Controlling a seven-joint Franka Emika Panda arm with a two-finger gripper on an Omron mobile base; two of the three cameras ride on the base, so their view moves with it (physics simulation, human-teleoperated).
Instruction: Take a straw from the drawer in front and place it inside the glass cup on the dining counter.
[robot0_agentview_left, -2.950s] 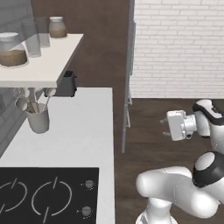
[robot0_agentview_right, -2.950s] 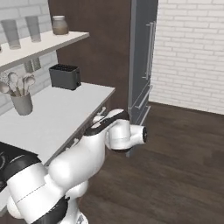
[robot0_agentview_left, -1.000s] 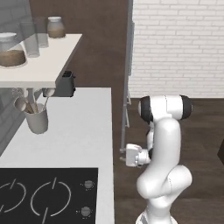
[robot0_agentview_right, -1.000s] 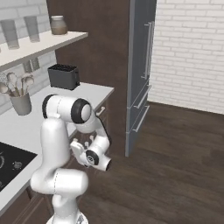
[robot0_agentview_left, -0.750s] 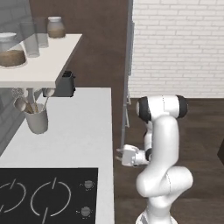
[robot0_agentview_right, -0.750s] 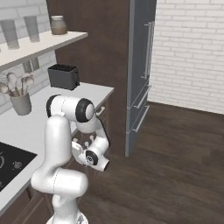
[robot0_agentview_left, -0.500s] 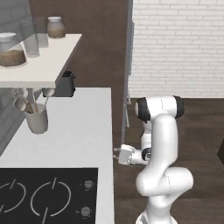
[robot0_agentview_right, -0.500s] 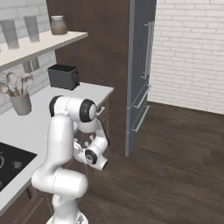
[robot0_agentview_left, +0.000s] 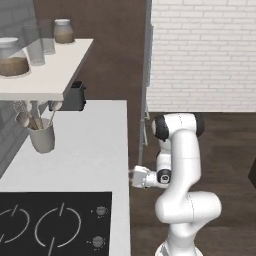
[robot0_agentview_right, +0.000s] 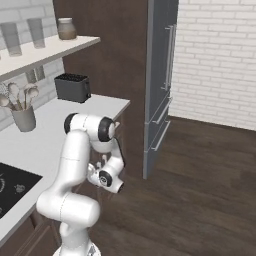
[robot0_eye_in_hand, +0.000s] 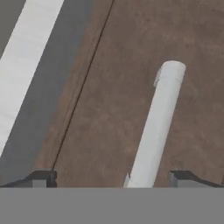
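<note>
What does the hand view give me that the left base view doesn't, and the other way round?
Hand view: a close look at the brown drawer front with its pale bar handle running up between the open fingertips.
Left base view: the black hob, the crock of spoons, the toaster and the shelf of jars.
Both: the gripper, close against the cabinet just below the edge of the white worktop.

No legible text, label, brand, number or sign is found on any surface; the hob (robot0_agentview_left: 50, 225) markings are plain rings and knobs only.
</note>
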